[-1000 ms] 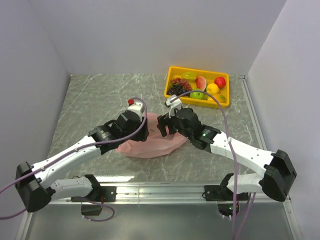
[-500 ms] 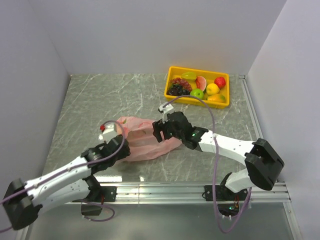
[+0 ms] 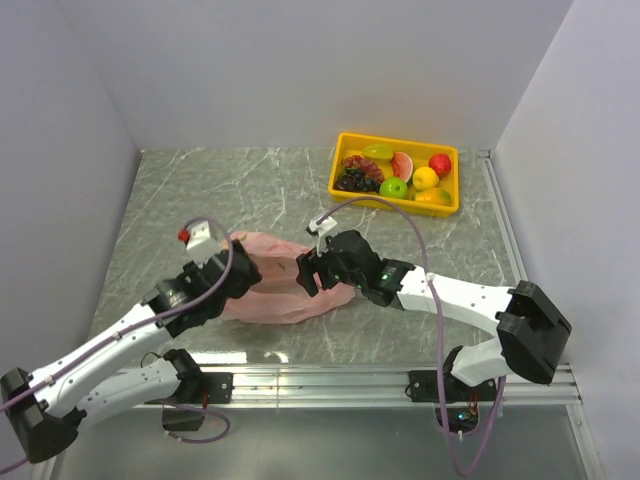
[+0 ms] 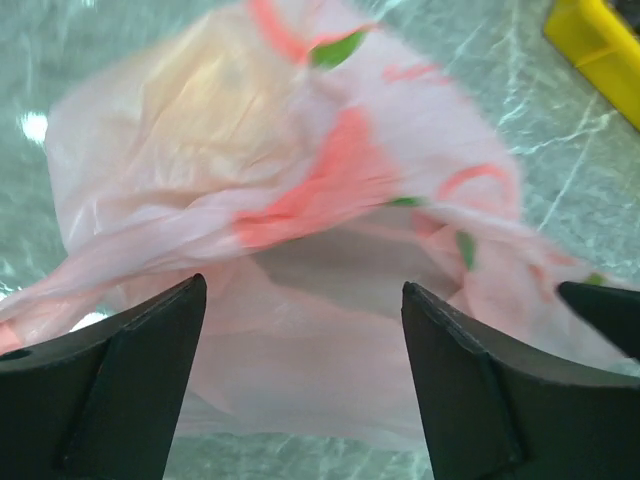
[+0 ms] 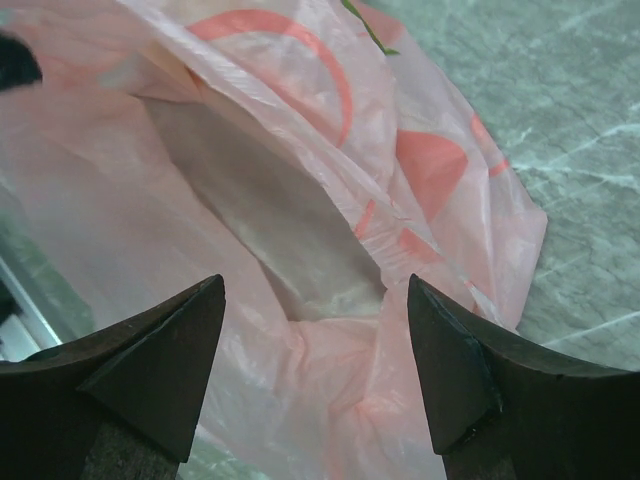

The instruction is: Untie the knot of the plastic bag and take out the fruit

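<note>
- Left gripper point(image 3: 245, 268) was at the bag point(image 3: 285, 292) a second ago, drew back toward its base half a second ago, and is now forward again at the bag's left end.
- Right gripper point(image 3: 308, 272) has slid left and nearer over the same second; it now sits over the bag's right part, so the two grippers flank it closely.
- The bag has shifted leftward with them and lies flatter and more stretched on the table point(image 3: 200, 190), between the grippers.
- Knot: none discernible in any view; both wrist views show a grey hollow among the folds that reads as an open mouth, though I can't be sure.
- Fruit point(image 3: 425, 178) sits in the tray point(image 3: 400, 139) at far right, well apart from the bag; a yellowish bulge at the bag's left end suggests a fruit still inside.
- Judgement: the bag looks open, but the fruit still has to be taken out; the back-and-forth reads as checking or spreading the bag.
- Left arm: long reach from the near-left base, wrist low, camera looking along the bag; its fingers point(image 4: 130, 380) are spread wide with nothing between them, plastic lying beyond the tips.
- Right arm: elbow out to the right, forearm running left, wrist tipped down over the bag; its fingers point(image 5: 150, 360) are likewise spread and gripping nothing, with crinkled plastic below.
</note>
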